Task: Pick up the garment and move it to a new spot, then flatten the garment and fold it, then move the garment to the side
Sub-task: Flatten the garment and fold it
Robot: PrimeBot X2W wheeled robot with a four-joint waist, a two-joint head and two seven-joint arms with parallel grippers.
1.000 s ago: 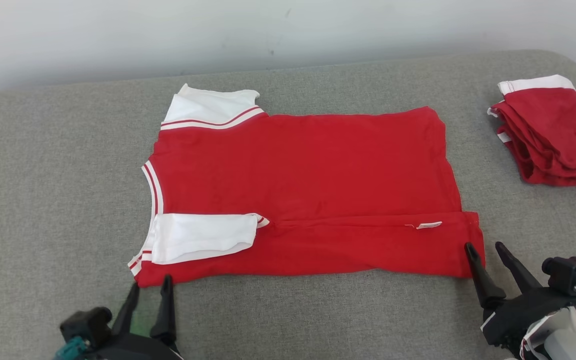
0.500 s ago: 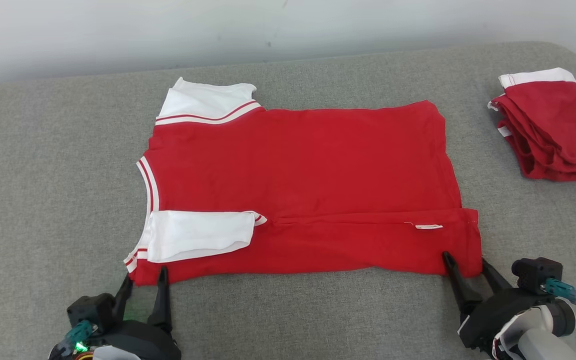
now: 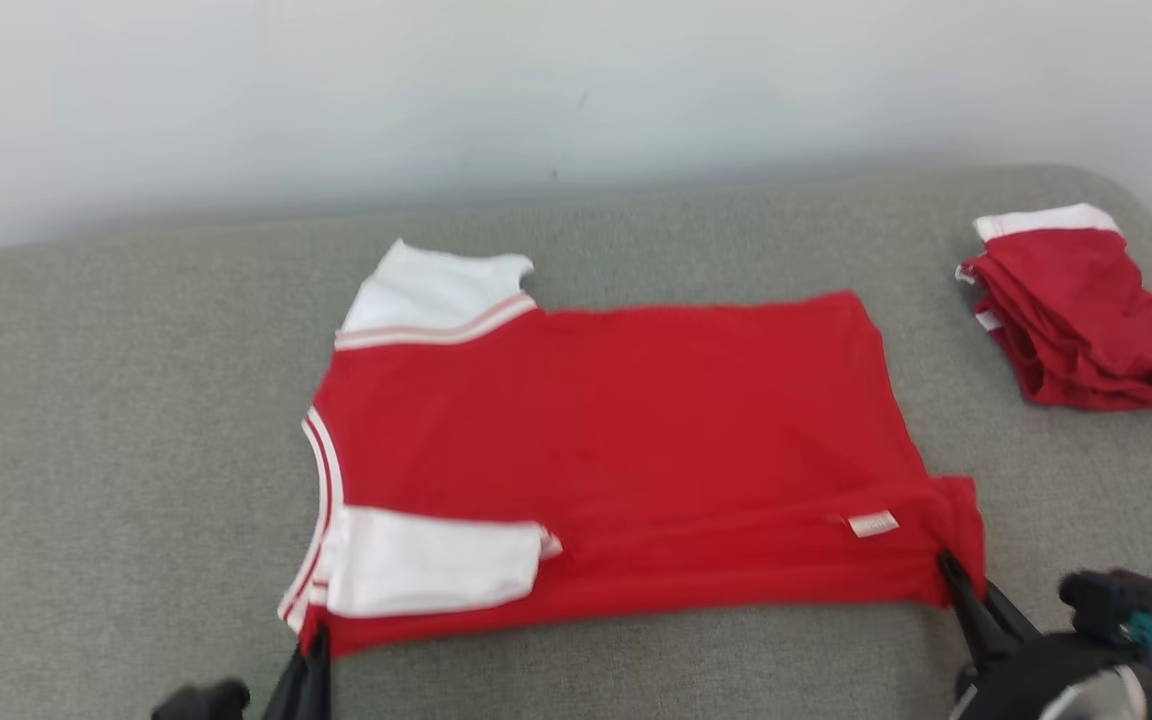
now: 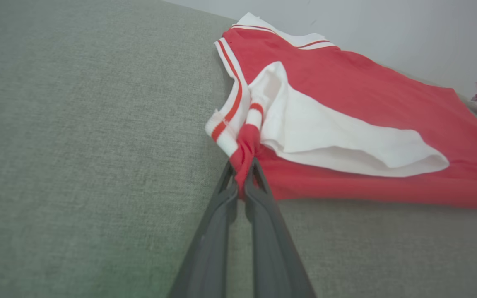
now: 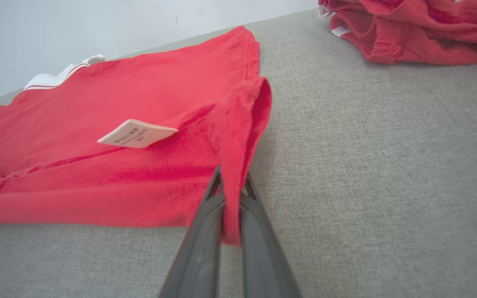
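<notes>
Found the red T-shirt (image 3: pixel 626 420) spread flat near the middle of the grey upholstered surface (image 3: pixel 136 450), neckline to the left and hem to the right. Saw its near long edge folded inward over the body, with a small white label (image 3: pixel 873 523) lying on that folded strip toward the right. Noted one white sleeve (image 3: pixel 436 565) folded across the near left part of the shirt, and the other white sleeve (image 3: pixel 436 290) sticking out at the far left corner, both edged with red stripes. Found the left gripper (image 4: pixel 243 169) clamped tight on the near left corner of the shirt, just by the striped white neck trim (image 4: pixel 232 107), with red cloth bunched between its two dark fingers. Found the right gripper (image 5: pixel 232 176) likewise closed on the near right corner, at the hem — a fold of red cloth pinched between its fingers and standing up a little from the surface. Saw a second red-and-white garment (image 3: pixel 1086 320), loosely folded, lying at the far right of the surface — well apart from the shirt. Saw a plain pale wall (image 3: pixel 536 90) behind the far edge.
</notes>
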